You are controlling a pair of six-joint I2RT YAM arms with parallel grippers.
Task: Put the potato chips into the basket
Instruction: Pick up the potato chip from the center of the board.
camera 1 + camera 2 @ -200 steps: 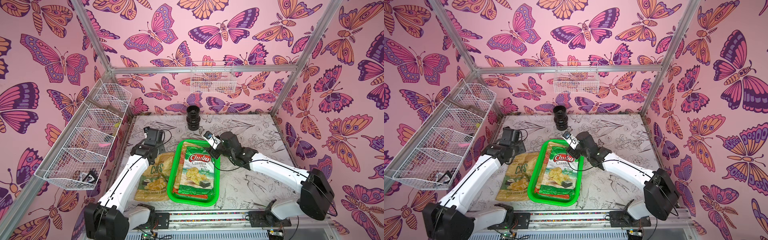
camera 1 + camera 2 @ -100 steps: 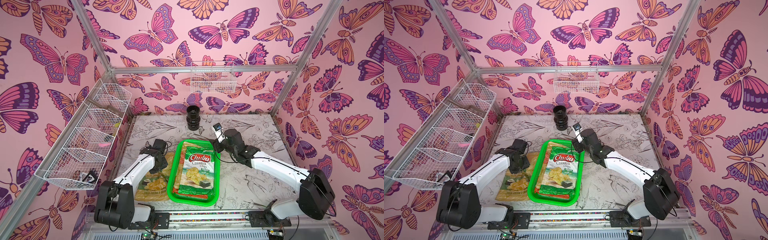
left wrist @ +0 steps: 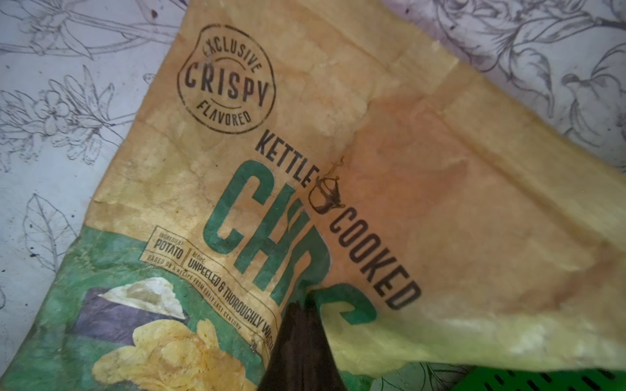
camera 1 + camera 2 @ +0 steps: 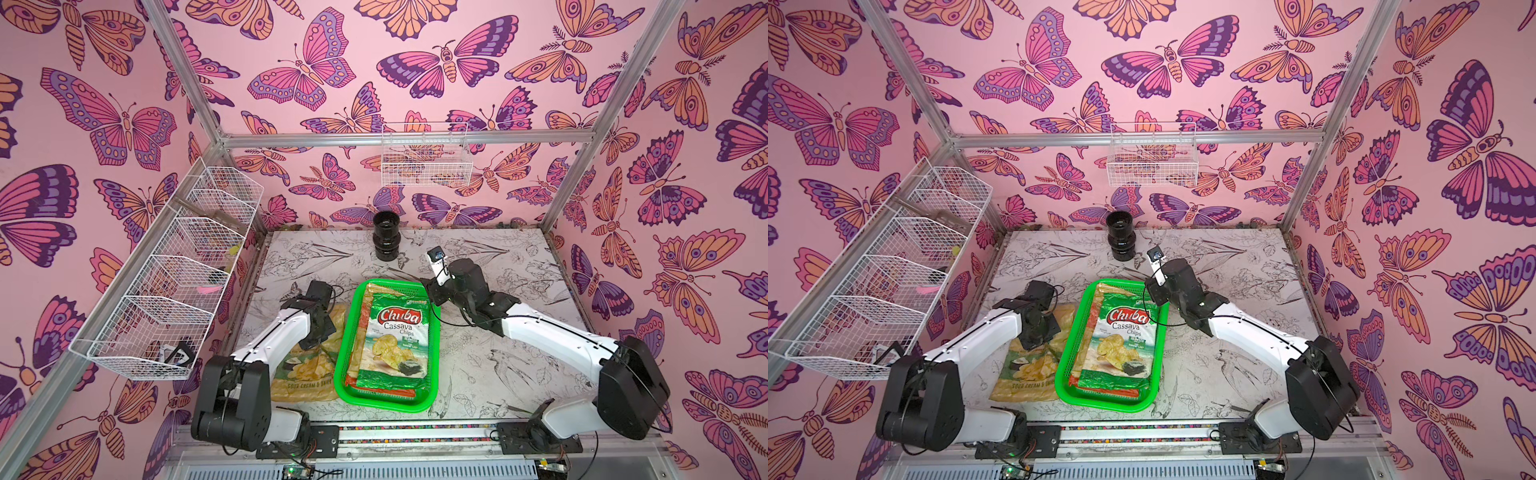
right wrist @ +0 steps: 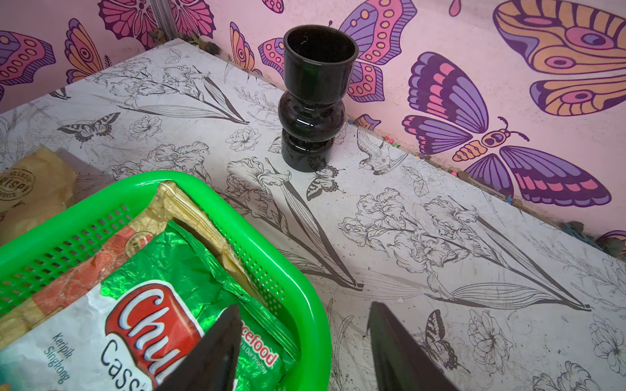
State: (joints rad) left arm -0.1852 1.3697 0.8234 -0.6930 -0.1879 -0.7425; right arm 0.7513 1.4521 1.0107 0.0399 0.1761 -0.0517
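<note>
left hand [image 3: 305, 303] dropped, pinching bag [image 3: 406, 162] middle beside basket [image 3: 528, 381]

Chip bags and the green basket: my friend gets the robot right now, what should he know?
Left gripper: shut, pinching the Sour Cream & Onion bag, which lies on the table beside the basket.
Right gripper: open, empty, by the basket's far corner.
Done: Cassava bag on top of other bags in the basket.
To do: lift the pinched bag into the basket.

cassava bag [image 4: 395, 345] atop green basket [image 4: 384, 405], tan bag [image 4: 303, 374] beside
</note>
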